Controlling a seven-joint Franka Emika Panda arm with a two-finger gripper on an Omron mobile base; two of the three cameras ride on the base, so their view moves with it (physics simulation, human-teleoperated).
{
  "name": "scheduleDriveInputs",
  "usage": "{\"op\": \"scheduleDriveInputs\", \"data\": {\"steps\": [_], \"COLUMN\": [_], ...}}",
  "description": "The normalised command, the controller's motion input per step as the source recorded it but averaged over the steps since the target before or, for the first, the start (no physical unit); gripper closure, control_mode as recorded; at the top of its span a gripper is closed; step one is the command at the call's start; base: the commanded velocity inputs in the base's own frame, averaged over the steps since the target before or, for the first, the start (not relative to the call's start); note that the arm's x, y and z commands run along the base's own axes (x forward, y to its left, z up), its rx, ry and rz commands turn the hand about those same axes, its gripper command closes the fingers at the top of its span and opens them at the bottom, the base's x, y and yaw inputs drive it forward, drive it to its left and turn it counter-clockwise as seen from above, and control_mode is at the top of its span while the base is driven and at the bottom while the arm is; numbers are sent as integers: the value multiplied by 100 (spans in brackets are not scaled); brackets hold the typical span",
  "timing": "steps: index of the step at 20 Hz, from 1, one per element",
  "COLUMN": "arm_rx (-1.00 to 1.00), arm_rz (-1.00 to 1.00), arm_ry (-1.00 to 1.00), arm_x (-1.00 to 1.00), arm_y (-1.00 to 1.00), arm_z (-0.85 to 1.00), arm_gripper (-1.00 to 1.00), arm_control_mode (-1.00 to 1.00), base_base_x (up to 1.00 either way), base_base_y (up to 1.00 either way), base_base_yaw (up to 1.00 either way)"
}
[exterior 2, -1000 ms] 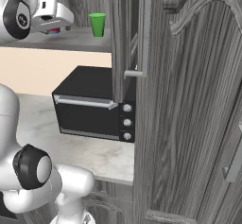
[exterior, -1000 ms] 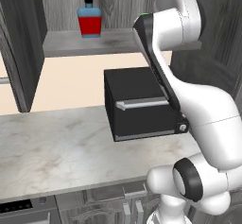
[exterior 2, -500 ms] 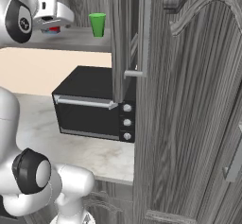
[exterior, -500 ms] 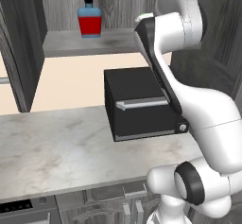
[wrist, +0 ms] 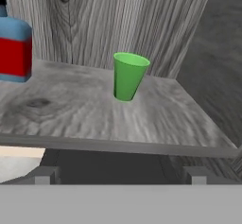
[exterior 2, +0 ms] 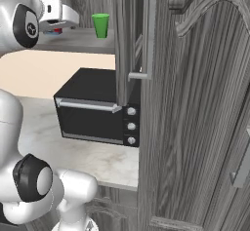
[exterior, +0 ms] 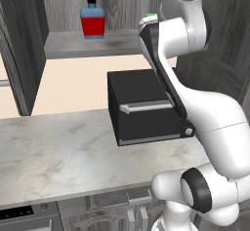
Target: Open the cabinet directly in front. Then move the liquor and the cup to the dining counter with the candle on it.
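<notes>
Jaws are spread wide with nothing between them, level with the cabinet shelf (wrist: 71, 119) and aimed straight at the green cup (wrist: 127, 76), which stands upright a bit back from the shelf's front edge. The liquor bottle (wrist: 14, 53) stands well off to one side on the same shelf. Honestly not much has changed over the last second: the arm has only nudged a touch and the jaws stayed just as wide. The cabinet door (exterior 2: 195, 103) hangs open, so I'd say that step's done and the cup is next, it just needs to push forward and close. Black microwave (exterior: 146, 113) sits below on the marble table (exterior: 58, 152)
</notes>
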Motion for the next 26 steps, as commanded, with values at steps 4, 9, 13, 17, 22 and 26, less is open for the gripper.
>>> {"op": "scheduleDriveInputs", "data": {"steps": [4,9,13,17,22,26], "arm_rx": [0,0,-1,-2,-2,-1], "arm_rz": [0,0,0,0,0,2], "arm_ry": [0,0,0,0,0,-1], "arm_x": [0,0,1,8,15,21], "arm_y": [0,0,0,0,0,0], "arm_z": [3,12,5,2,1,0], "arm_gripper": [-100,-100,-100,-100,-100,-100], "arm_control_mode": [-100,-100,-100,-100,-100,-100], "base_base_x": [0,0,0,0,0,0], "base_base_y": [0,0,0,0,0,0], "base_base_yaw": [0,0,0,0,0,0]}}
